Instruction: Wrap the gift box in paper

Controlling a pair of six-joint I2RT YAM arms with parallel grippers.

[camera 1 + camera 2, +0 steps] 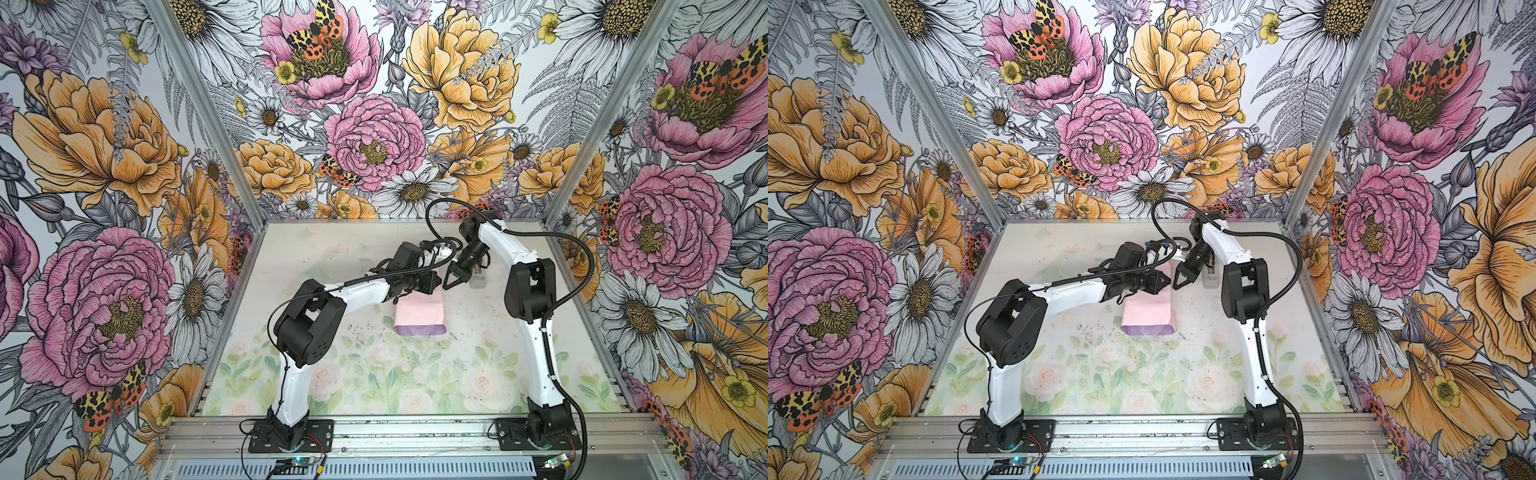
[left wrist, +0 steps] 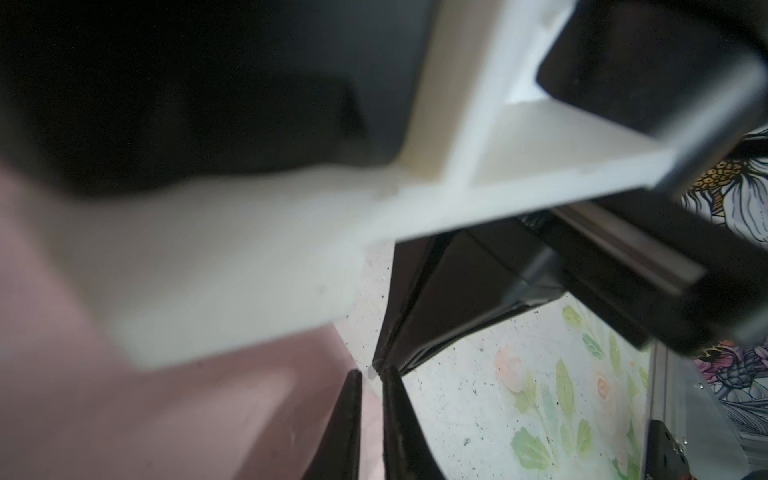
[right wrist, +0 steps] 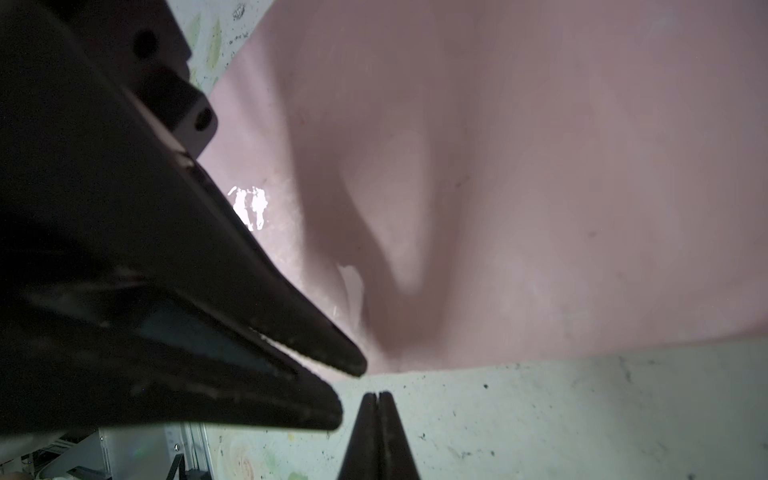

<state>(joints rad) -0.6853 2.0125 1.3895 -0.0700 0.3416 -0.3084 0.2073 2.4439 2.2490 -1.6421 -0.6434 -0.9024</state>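
Both jaws apparently just beside paper [image 1: 417,311]

The paper [image 1: 419,309] lies folded near the middle of the table [image 1: 374,374]. Above its far end, 2 grippers come nearly tip to tip: the left gripper [image 1: 435,279] from the left, the right gripper [image 1: 448,286] from the right. A tape dispenser [image 1: 478,283] stands just right of them.

No text, label, brand name, number or sign can be read in any of the views; nothing shown carries legible lettering.
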